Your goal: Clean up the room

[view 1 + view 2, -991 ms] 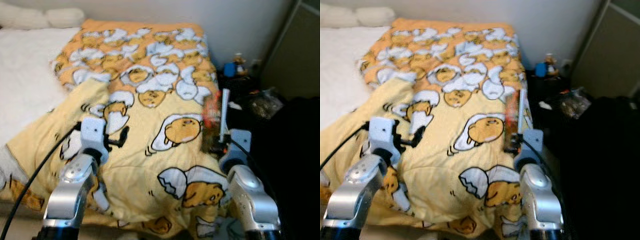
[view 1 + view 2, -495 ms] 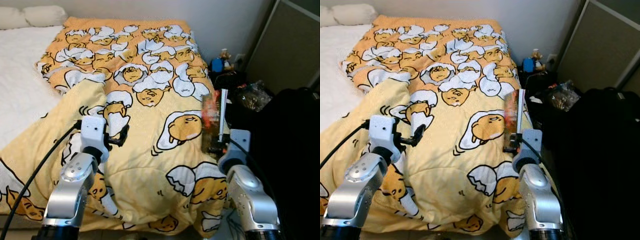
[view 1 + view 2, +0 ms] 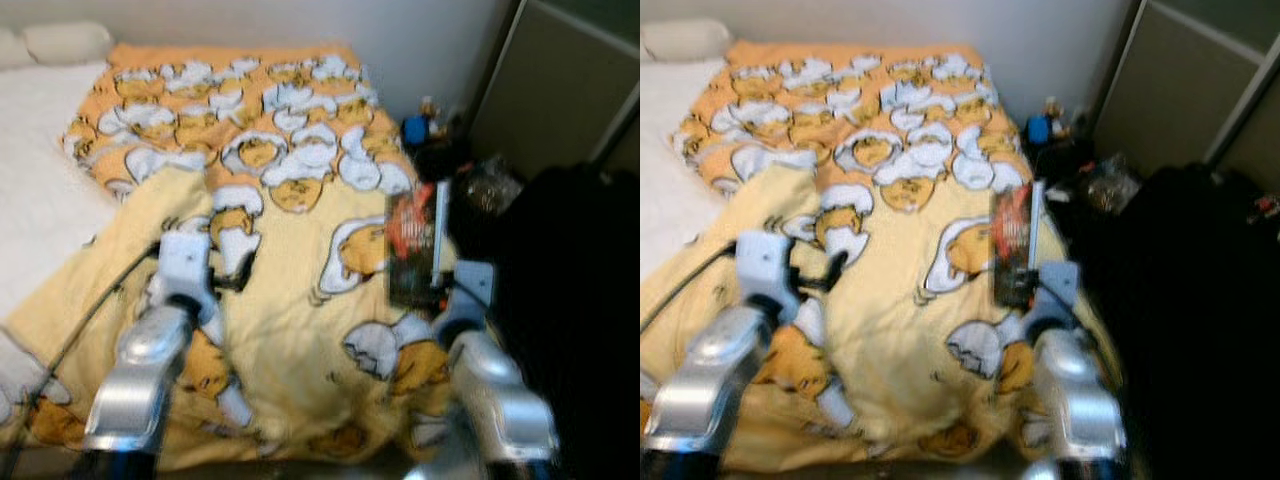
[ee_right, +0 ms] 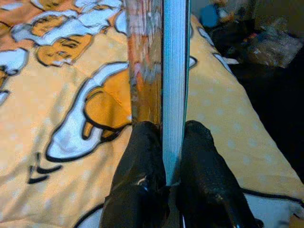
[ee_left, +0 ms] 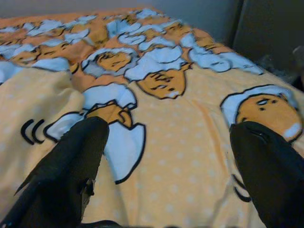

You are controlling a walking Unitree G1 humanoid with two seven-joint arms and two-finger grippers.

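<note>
Left eye view, arms: two silver arms reach forward over the bed. The left gripper (image 3: 240,275) hovers over the near left part of the yellow-orange quilt printed with egg-yolk cartoon figures (image 3: 290,230). The right gripper (image 3: 440,290) is raised near the quilt's right edge.
Left eye view, book: one thin book with a dark red cover (image 3: 412,245) stands upright in the right gripper, over the right edge of the bed. The view is blurred.
Right eye view, surroundings: one white pillow (image 3: 685,38) lies at the far left corner of the bed. Dark clutter with a small blue object (image 3: 1038,128) sits on the floor beside the bed's far right corner. One black mass (image 3: 1200,300) lies to the right of the bed.
Left wrist view, jaws: the two black fingers (image 5: 71,166) are spread wide, released, with nothing between them, above the quilt.
Right wrist view, jaws: the two black fingers (image 4: 142,156) are clenched on the book's lower edge. Its pale blue-white page block (image 4: 173,71) faces the camera, the glossy reddish cover alongside.
</note>
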